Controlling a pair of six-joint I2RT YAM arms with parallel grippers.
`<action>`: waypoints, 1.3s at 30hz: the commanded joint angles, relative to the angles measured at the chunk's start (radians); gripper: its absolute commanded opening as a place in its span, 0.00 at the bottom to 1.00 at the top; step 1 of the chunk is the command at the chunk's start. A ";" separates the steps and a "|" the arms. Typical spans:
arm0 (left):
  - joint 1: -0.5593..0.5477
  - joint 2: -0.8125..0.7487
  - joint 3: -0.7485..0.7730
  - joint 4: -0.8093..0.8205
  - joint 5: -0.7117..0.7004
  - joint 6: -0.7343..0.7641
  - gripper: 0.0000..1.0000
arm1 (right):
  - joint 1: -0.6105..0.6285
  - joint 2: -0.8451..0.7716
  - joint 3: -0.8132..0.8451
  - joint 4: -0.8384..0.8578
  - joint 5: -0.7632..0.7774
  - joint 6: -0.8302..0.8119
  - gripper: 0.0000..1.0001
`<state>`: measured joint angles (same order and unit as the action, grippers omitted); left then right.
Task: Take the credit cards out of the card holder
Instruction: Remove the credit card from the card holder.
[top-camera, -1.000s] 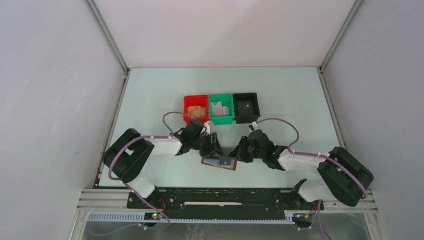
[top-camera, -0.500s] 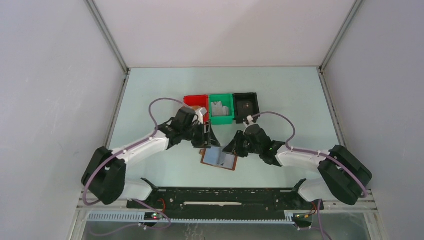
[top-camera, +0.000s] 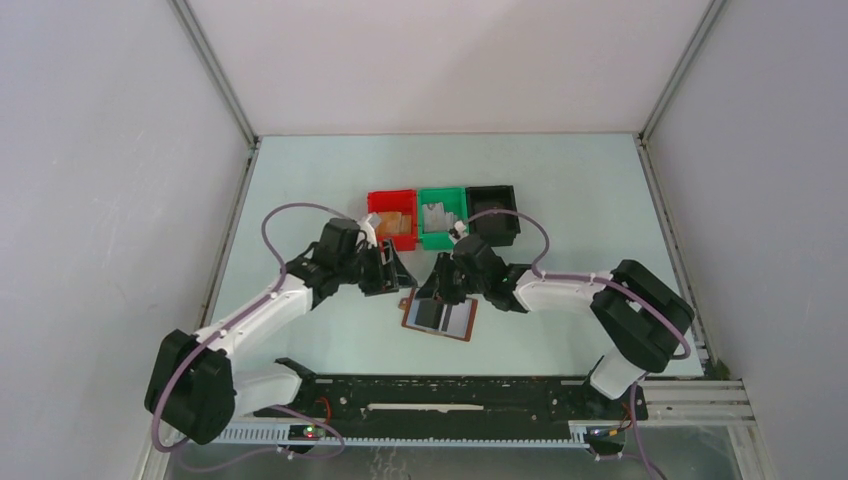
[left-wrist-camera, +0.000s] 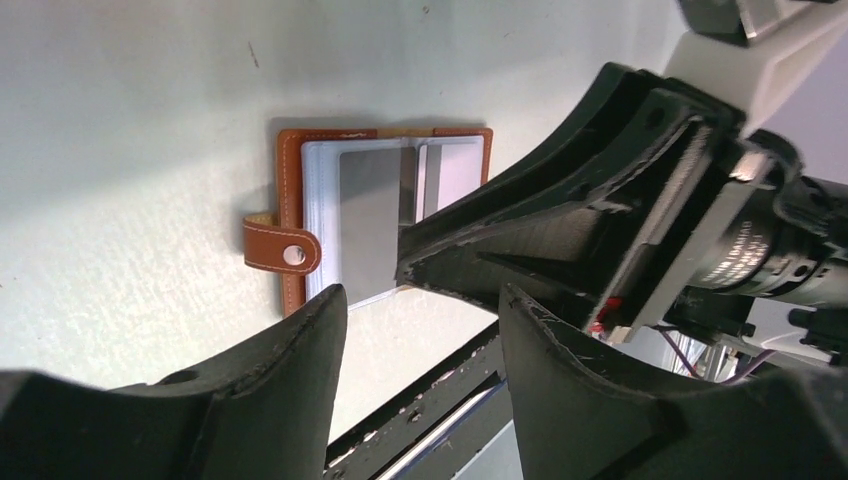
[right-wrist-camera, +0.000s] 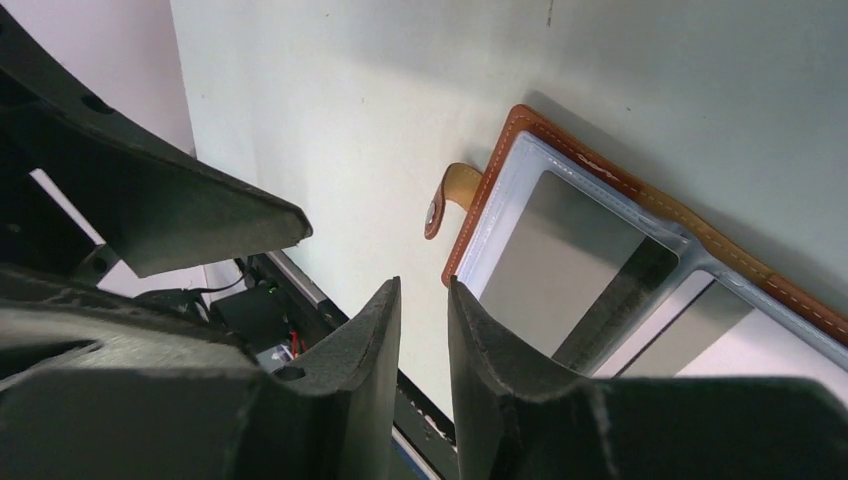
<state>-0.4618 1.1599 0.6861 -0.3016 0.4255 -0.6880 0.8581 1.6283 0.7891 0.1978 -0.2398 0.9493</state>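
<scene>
Card holder (top-camera: 440, 318) lies open flat on bench (top-camera: 560, 190). Left gripper (top-camera: 395, 273) has pulled back just off its left far corner, jaws wide, empty. Right gripper (top-camera: 437, 290) has swung over its far edge, jaws narrowly parted, empty. Credit cards (left-wrist-camera: 370, 215) remain in both 2 panels; extraction falls to the right gripper.

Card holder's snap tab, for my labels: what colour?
Brown leather tab, white stitching; left wrist view.

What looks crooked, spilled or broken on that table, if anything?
Nothing looks spilled or broken. The only slightly odd thing is the open wallet, which lies flat but a little crooked to the near edge of the table, with grey cards tucked in its pockets.
</scene>
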 joint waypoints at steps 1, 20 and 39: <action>-0.005 -0.016 -0.034 0.029 0.029 0.017 0.62 | 0.006 -0.083 -0.019 -0.038 0.061 -0.029 0.33; -0.103 0.284 -0.073 0.297 0.155 -0.086 0.55 | -0.026 -0.107 -0.205 0.024 0.082 0.147 0.34; -0.101 0.388 -0.139 0.383 0.100 -0.094 0.52 | -0.068 0.006 -0.225 0.097 0.039 0.248 0.35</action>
<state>-0.5591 1.5299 0.5785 0.0727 0.5587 -0.7872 0.7952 1.6005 0.5804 0.2657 -0.2043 1.1561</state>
